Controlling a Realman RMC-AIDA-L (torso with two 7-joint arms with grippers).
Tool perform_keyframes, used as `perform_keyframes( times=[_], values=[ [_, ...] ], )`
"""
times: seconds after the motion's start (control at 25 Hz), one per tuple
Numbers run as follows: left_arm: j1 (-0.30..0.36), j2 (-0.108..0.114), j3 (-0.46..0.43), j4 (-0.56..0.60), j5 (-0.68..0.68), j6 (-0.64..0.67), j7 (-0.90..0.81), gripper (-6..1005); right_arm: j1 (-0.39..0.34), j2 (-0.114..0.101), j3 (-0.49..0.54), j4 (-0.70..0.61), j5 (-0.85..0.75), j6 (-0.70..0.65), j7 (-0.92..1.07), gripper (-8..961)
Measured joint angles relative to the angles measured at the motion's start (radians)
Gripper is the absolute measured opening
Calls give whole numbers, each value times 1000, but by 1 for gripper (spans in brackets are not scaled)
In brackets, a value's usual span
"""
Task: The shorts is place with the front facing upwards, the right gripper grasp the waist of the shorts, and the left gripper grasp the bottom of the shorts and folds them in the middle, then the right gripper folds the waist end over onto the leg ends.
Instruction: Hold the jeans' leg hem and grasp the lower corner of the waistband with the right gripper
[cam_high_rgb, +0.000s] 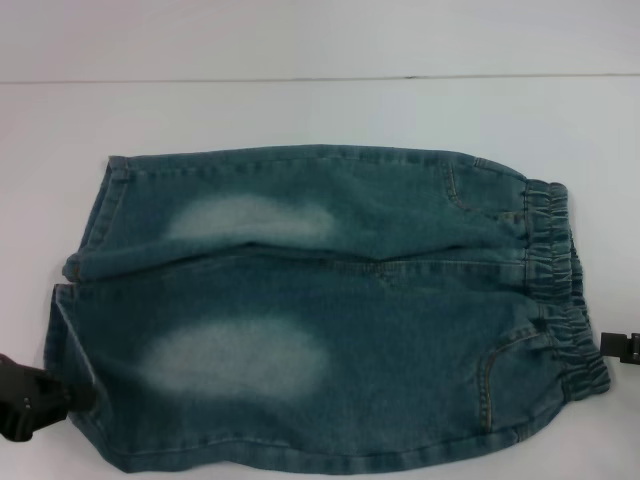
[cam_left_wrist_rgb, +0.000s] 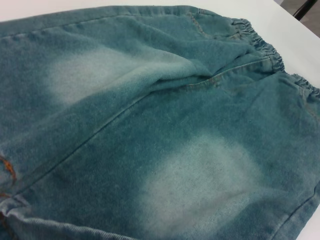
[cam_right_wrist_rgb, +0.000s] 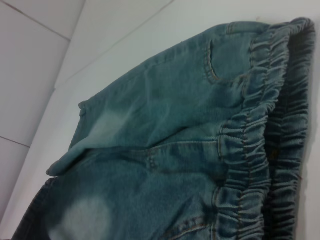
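Blue denim shorts (cam_high_rgb: 330, 310) lie flat on the white table, front up, with pale faded patches on both legs. The elastic waist (cam_high_rgb: 560, 290) points right and the leg ends (cam_high_rgb: 70, 330) point left. My left gripper (cam_high_rgb: 30, 400) is a dark shape at the near-left corner, touching the hem of the near leg. My right gripper (cam_high_rgb: 620, 347) shows only as a dark tip at the right edge, right beside the near end of the waist. The left wrist view looks along the legs (cam_left_wrist_rgb: 150, 125) toward the waist (cam_left_wrist_rgb: 265, 47). The right wrist view shows the gathered waistband (cam_right_wrist_rgb: 260, 145) on its right side.
The white table (cam_high_rgb: 300, 110) runs back to a seam where it meets another white tabletop. Bare tabletop lies behind the shorts and to their left. The shorts' near edge reaches the bottom of the head view.
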Motion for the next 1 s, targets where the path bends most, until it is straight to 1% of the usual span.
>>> perform_keyframes(
  times=[0.36,0.72,1.0],
  values=[
    [-10,0,1,0,0,0,-1,48,6,2,-36,9,-1,37,0,833],
    [-11,0,2,0,0,0,-4,55,30,16,-87,14,-1,54,6,831],
    [-12,0,3,-1,0,0,-6,60,39,21,-107,25,-1,55,1,829]
  ],
)
